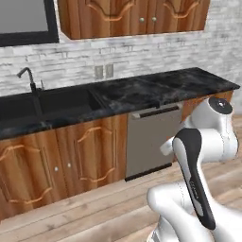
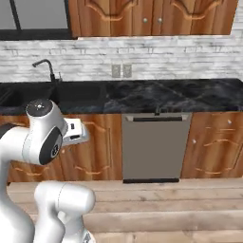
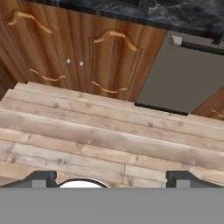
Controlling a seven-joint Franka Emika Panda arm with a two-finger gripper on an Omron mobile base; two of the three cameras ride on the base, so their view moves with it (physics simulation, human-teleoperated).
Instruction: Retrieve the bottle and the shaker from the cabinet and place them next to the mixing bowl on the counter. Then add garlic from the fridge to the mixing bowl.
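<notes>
Faced a black marble worktop (image 1: 156,87) with a sink (image 1: 47,106) and faucet (image 1: 29,78) at 9 o'clock, a grey dishwasher (image 2: 155,146) below at 6 o'clock. Saw upper cabinet (image 2: 152,18) doors shut at 12 o'clock, cut off by the frame top, so could not make out any bottle, shaker or bowl. Showed fingers (image 3: 39,178) spread wide apart and clamped on nothing, tips barely rising at 6 o'clock of the hand view, pointed at plank floor (image 3: 109,135) and lower cupboard doors (image 3: 87,57)
</notes>
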